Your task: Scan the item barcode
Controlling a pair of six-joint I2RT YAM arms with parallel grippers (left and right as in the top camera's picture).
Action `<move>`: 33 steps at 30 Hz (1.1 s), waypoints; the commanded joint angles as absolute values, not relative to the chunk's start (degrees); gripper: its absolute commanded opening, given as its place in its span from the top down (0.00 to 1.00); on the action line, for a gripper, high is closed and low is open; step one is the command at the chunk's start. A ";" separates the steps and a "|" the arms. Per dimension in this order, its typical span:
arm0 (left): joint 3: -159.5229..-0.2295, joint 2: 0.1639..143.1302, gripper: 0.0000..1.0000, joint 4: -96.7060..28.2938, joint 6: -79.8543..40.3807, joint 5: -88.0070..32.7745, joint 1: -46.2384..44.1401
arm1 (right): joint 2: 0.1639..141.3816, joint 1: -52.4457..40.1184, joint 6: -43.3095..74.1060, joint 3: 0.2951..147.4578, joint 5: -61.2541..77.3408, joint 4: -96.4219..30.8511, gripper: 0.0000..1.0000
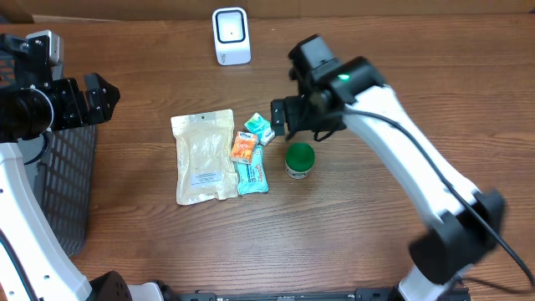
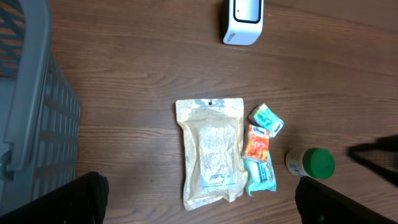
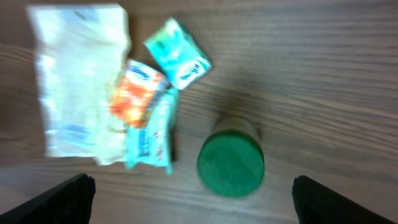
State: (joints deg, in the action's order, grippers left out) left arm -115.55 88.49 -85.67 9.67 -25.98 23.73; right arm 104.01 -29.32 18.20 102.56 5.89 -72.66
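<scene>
1. The right tool (image 3: 193,182) hangs over the jar (image 1: 299,159) with its jaws wide and nothing in them. The jar, my guess for the item to scan, stands lid up on the worktop (image 1: 150,50), just right of the packets.
2. Risk: the jaws close off-centre on the round lid. It would then squirt sideways, tip and roll, most likely into the packets.
3. Risk: coming down too far left. The bar (image 1: 252,174) and the orange packet (image 1: 243,148) lie just beside the jar, so a finger could land on one and drag it along.
4. Risk: a top grip that hides or turns the label. No barcode shows in any view, so the face to present is unknown, and the scan may fail.
5. Risk: a weak hold on the smooth lid during the carry to the scanner (image 1: 231,35). The jar could drop on the way.
6. The right wrist view is blurred, so how well the jaws line up is hard to judge.
7. Also here: a pouch (image 1: 205,157) left of the packets, and a small teal packet (image 1: 259,127) near the right tool.
8. The left tool (image 2: 199,186), also wide and empty, sits far left by the basket (image 1: 63,176), well apart from the items.
9. The path from jar to scanner looks bare; only the teal packet lies near it.
</scene>
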 commanded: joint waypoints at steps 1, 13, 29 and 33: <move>-115.90 87.31 0.00 -85.49 11.18 -26.79 23.81 | 97.34 -29.15 21.26 104.29 4.27 -73.87 0.00; -115.90 87.31 0.01 -85.47 11.18 -26.79 23.81 | 92.68 -29.12 21.23 104.29 4.78 -74.13 0.00; -115.90 87.31 0.00 -85.49 11.18 -26.79 23.81 | 92.68 -28.82 19.03 104.29 -0.69 -77.97 0.00; -115.90 87.31 0.01 -85.49 11.18 -26.79 23.81 | 92.68 -26.87 19.05 104.29 -2.09 -77.38 0.00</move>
State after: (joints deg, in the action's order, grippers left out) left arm -115.55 88.49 -85.67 9.67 -25.96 23.73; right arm 93.19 -28.73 19.49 103.28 0.56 -77.89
